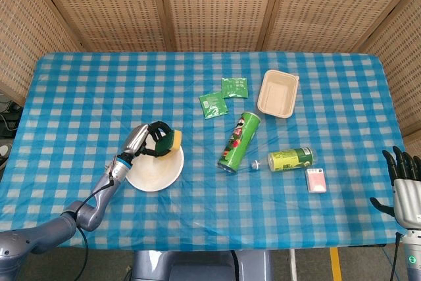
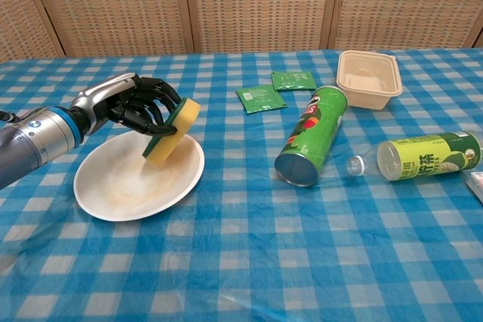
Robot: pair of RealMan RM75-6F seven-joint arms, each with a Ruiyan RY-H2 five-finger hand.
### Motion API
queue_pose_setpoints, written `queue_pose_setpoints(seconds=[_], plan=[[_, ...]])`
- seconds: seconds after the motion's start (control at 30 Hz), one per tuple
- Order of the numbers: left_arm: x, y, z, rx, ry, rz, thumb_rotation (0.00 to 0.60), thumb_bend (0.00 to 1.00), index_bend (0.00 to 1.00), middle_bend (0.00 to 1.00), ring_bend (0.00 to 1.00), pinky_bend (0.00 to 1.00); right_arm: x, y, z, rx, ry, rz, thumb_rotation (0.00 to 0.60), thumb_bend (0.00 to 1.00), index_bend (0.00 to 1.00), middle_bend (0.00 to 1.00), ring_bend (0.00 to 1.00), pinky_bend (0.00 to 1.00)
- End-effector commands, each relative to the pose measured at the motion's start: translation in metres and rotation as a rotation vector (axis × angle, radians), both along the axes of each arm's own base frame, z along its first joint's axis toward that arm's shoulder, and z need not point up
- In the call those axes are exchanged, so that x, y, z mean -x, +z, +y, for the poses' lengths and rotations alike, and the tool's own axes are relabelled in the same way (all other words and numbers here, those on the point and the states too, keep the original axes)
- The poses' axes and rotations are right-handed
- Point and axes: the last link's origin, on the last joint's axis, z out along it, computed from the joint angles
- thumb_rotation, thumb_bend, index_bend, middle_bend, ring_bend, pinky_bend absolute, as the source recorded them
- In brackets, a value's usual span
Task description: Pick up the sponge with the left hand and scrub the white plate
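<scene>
The white plate (image 1: 155,176) (image 2: 121,186) lies on the checked tablecloth at the left front. My left hand (image 1: 150,137) (image 2: 132,103) grips a yellow sponge with a green scouring side (image 1: 171,140) (image 2: 173,133). The sponge stands tilted, its lower end against the plate's far right rim area. My right hand (image 1: 402,185) shows only in the head view, at the table's right front corner, off the cloth, fingers apart and holding nothing.
A green chip can (image 1: 238,141) (image 2: 311,136) lies on its side mid-table, with a green-labelled bottle (image 1: 291,158) (image 2: 424,154) to its right. A beige tray (image 1: 277,93) (image 2: 367,78), two green packets (image 1: 223,95) (image 2: 272,90) and a small pink-and-white box (image 1: 316,179) lie nearby.
</scene>
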Motion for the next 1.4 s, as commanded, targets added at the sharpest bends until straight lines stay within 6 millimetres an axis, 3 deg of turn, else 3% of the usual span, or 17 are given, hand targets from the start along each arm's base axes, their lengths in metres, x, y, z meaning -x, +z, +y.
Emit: queue_pose_setpoints(seconds=[0.03, 0.47, 0.87, 1.1, 1.4], plan=[[0.003, -0.004, 0.001, -0.003, 0.014, 0.013, 0.600, 0.31, 0.61, 0.50, 0.49, 0.49, 0.000, 0.001, 0.000, 0.001, -0.002, -0.002, 0.600, 0.00, 0.00, 0.00, 0.00, 0.00], [0.009, -0.010, -0.003, 0.014, 0.014, 0.021, 0.600, 0.31, 0.61, 0.50, 0.49, 0.49, -0.001, 0.001, 0.001, 0.001, 0.002, -0.003, 0.600, 0.00, 0.00, 0.00, 0.00, 0.00], [0.005, 0.027, -0.007, -0.052, -0.051, -0.057, 0.600, 0.31, 0.61, 0.50, 0.49, 0.49, -0.004, 0.001, 0.002, -0.001, 0.016, -0.006, 0.600, 0.00, 0.00, 0.00, 0.00, 0.00], [0.030, 0.046, -0.017, -0.059, -0.045, 0.019, 0.600, 0.31, 0.61, 0.50, 0.49, 0.49, -0.006, 0.000, 0.003, -0.003, 0.026, -0.006, 0.600, 0.00, 0.00, 0.00, 0.00, 0.00], [0.055, 0.038, -0.024, -0.023, 0.012, 0.029, 0.600, 0.31, 0.61, 0.50, 0.49, 0.49, -0.008, -0.001, 0.004, -0.007, 0.031, -0.004, 0.600, 0.00, 0.00, 0.00, 0.00, 0.00]])
